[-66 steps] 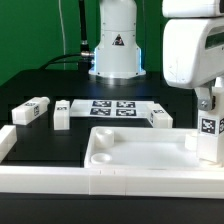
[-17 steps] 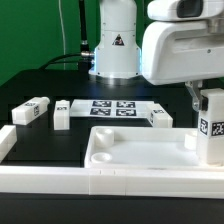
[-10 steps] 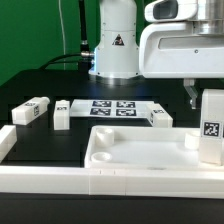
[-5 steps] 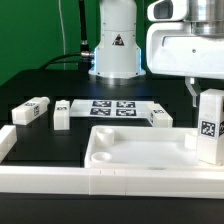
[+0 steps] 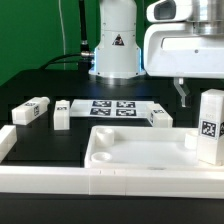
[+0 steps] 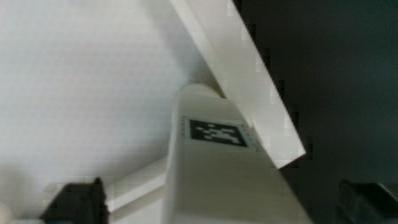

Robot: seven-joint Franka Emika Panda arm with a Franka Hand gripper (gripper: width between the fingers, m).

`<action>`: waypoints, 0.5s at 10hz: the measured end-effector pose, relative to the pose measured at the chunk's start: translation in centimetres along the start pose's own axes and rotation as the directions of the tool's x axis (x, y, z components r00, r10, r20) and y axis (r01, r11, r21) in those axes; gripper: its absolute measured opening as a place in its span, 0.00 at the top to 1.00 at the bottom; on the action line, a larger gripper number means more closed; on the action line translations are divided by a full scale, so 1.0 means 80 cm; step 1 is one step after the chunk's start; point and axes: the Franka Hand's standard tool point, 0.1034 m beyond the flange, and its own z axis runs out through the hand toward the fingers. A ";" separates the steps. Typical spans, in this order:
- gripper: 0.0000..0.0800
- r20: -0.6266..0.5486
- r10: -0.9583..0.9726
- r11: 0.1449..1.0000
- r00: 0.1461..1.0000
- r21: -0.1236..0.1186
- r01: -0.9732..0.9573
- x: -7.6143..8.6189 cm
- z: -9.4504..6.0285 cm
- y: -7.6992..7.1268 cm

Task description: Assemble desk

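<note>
The white tray-like tabletop [image 5: 140, 150] lies near the front of the table. One white tagged leg [image 5: 210, 125] stands upright at its corner on the exterior view's right. My gripper [image 5: 205, 88] hovers just above that leg, open, with one dark finger [image 5: 182, 93] showing beside the leg's top. In the wrist view the leg [image 6: 222, 150] sits between my spread fingers [image 6: 75, 200] of the gripper [image 6: 217, 205], with gaps on both sides. Three more legs lie behind the tabletop [image 5: 31, 110], [image 5: 62, 113], [image 5: 160, 117].
The marker board [image 5: 112, 107] lies flat at the back centre. The long white border rail [image 5: 50, 180] runs along the front and the exterior view's left side. The arm's base [image 5: 117, 45] stands behind the marker board.
My gripper has opened and its finger has moved off the upright leg. The leg stays standing at the tabletop's corner. The other parts have not moved.
</note>
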 end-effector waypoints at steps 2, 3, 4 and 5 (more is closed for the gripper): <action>0.19 -0.001 -0.171 0.985 0.985 0.001 0.171 -0.001 0.000 -0.002; 0.19 -0.001 -0.242 0.970 0.970 0.001 0.242 -0.001 0.000 -0.002; 0.19 -0.001 -0.332 0.943 0.943 0.000 0.332 -0.001 0.000 -0.002; 0.19 -0.001 -0.417 0.909 0.909 -0.002 0.416 -0.001 0.001 -0.002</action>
